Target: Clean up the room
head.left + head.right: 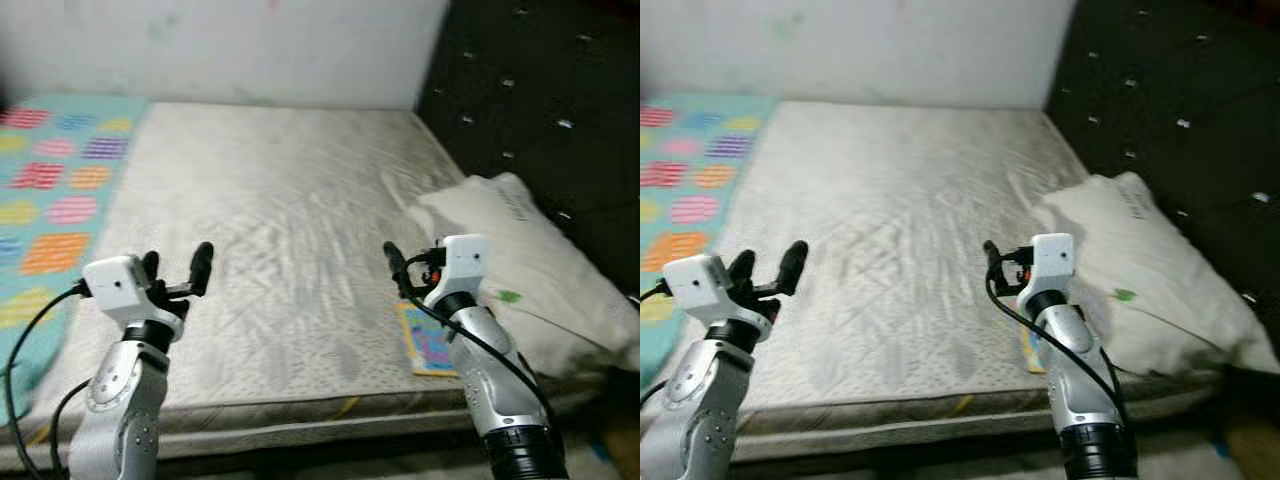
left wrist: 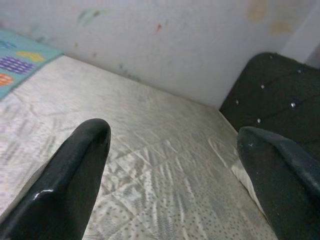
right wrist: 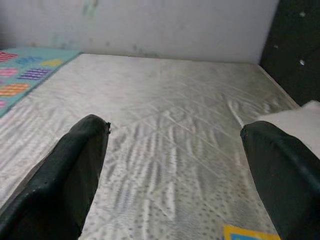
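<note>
Nearest you, both grippers hover over the mattress's [image 1: 280, 220] front edge: your left gripper [image 1: 177, 268] and right gripper [image 3: 175, 165] each have their fingers spread wide, holding nothing. A colourful book [image 1: 428, 345] lies at the front right corner, just under your right arm, touching the white pillow [image 1: 520, 260] along the right edge. A patterned blanket [image 1: 50, 200] covers the left edge.
</note>
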Motion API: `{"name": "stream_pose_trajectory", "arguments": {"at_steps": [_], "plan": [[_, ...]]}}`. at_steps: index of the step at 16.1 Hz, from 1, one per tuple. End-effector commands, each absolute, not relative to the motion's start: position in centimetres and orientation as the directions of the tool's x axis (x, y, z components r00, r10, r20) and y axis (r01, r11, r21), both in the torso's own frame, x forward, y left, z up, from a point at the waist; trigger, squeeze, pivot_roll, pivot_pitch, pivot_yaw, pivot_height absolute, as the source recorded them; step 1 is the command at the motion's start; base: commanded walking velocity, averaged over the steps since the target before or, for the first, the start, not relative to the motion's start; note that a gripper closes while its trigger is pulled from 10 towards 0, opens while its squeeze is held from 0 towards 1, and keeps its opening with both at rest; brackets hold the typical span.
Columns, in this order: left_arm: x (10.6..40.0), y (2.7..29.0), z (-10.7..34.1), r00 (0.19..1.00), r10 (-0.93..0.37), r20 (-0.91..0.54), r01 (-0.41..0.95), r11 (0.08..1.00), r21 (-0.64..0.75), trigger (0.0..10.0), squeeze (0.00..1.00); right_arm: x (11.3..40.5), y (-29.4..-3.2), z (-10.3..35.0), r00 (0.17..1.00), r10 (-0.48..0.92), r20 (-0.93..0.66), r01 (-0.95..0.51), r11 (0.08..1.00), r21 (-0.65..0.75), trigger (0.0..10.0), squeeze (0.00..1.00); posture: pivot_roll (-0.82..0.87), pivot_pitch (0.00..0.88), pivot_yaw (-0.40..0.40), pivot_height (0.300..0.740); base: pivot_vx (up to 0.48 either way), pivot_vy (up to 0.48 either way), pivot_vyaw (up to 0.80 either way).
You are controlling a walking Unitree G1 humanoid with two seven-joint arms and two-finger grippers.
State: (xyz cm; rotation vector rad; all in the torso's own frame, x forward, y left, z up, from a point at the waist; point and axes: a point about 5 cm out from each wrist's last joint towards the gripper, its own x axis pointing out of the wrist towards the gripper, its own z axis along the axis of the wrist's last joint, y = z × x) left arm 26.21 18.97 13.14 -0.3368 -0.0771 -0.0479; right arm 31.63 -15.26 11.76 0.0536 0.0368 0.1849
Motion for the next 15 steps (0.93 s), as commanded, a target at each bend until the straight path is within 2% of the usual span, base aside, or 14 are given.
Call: {"name": "stream_pose_trajectory", "arguments": {"at_steps": [1,12,15], "plan": [[26.16,19.04,13.16,0.996,-0.039,0.083,0.064,0.944,-0.324,10.0,0.00,31.76,-15.29,12.12,0.983,0.185,-0.014,-0.184,0.981,0.059,10.0,0.00,0.00,0.000,-0.072,0.740,0.000,0.469,0.00],[26.17,19.29,13.08,0.997,-0.017,0.078,0.043,0.938,-0.344,10.0,0.00,31.66,-14.92,12.18,0.976,0.216,-0.011,-0.216,0.976,0.025,10.0,0.00,0.00,0.000,-0.072,0.740,0.000,0.470,0.00],[26.17,19.29,13.06,0.997,-0.014,0.076,0.040,0.937,-0.348,10.0,0.00,31.67,-14.86,12.17,0.976,0.218,-0.013,-0.218,0.976,0.012,10.0,0.00,0.00,0.000,-0.074,0.740,0.000,0.472,0.74]]}}
